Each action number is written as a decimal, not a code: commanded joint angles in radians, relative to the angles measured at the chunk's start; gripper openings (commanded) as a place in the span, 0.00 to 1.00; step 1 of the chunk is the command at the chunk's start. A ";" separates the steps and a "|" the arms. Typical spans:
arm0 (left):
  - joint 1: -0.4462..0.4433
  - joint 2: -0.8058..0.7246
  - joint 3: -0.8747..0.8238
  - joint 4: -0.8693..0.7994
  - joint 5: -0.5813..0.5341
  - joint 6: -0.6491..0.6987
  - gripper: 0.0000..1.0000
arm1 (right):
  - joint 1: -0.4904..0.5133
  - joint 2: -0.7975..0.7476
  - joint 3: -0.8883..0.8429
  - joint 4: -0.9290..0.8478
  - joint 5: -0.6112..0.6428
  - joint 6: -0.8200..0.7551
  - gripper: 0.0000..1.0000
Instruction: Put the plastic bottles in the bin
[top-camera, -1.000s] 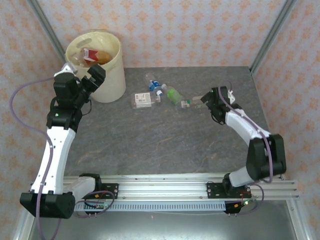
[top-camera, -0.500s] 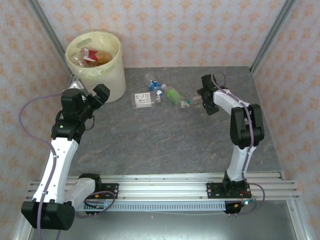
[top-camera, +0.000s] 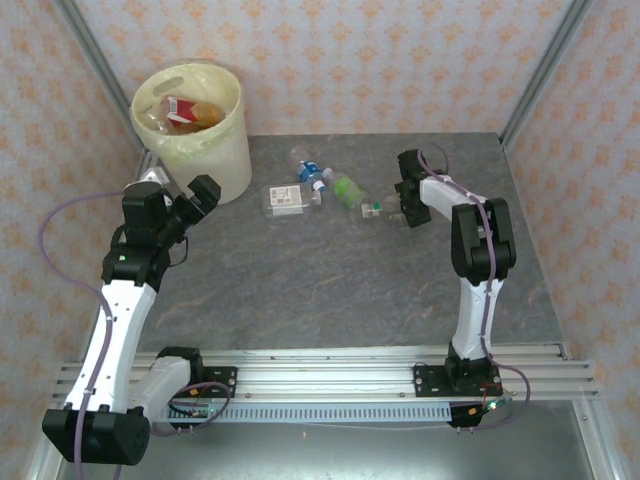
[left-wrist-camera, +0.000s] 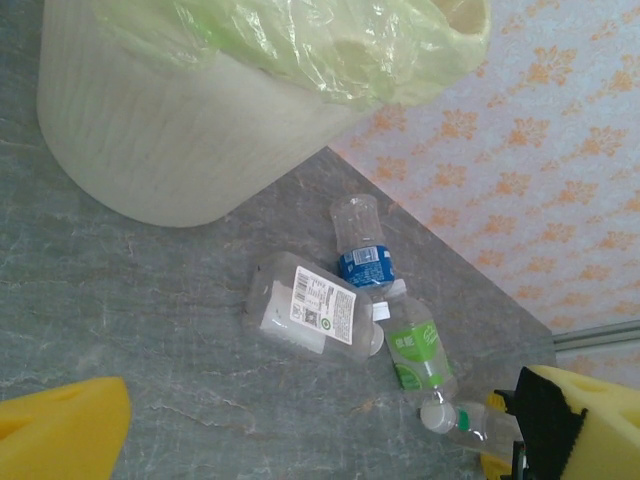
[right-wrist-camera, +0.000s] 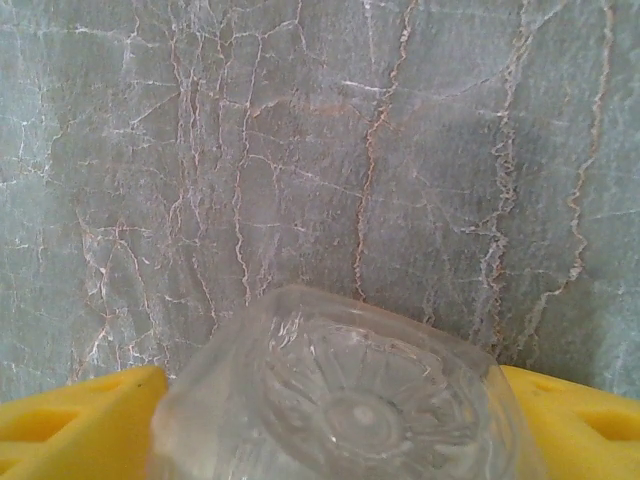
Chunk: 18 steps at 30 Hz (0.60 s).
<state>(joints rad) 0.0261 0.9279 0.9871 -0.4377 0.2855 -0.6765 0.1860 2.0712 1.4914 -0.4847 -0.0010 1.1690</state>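
Observation:
The cream bin (top-camera: 200, 150) with its yellow liner stands at the far left and holds several bottles; the left wrist view shows its wall (left-wrist-camera: 150, 130). Three bottles lie on the table: a blue-labelled one (top-camera: 308, 166) (left-wrist-camera: 362, 255), a white-labelled one (top-camera: 289, 199) (left-wrist-camera: 312, 308) and a green-labelled one (top-camera: 349, 188) (left-wrist-camera: 418, 352). A clear white-capped bottle (top-camera: 383, 209) (left-wrist-camera: 468, 424) lies to their right. My right gripper (top-camera: 404, 205) (right-wrist-camera: 330, 435) is closing on its base (right-wrist-camera: 365, 395), a yellow pad on each side. My left gripper (top-camera: 197, 194) (left-wrist-camera: 320, 435) hangs open beside the bin.
The grey stone table (top-camera: 330, 290) has free room in the middle and front. Metal frame posts (top-camera: 540, 70) and patterned walls close in the back corners. The aluminium rail (top-camera: 330, 375) holding both arm bases runs along the near edge.
My left arm has drawn back and down from the bin's rim. My right arm has folded upward, and its gripper has slid left onto the clear bottle's base.

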 joint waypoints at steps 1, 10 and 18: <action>0.000 0.007 0.000 -0.003 0.025 0.029 1.00 | -0.008 0.010 0.024 0.003 0.005 -0.003 0.74; -0.012 0.055 -0.012 0.077 0.189 0.028 1.00 | -0.008 -0.167 -0.161 0.164 0.046 -0.038 0.55; -0.168 0.104 -0.015 0.183 0.236 0.081 1.00 | 0.081 -0.411 -0.267 0.261 0.082 -0.399 0.54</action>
<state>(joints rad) -0.1013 1.0180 0.9844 -0.3462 0.4702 -0.6373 0.2199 1.7702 1.2617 -0.3023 0.0307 0.9390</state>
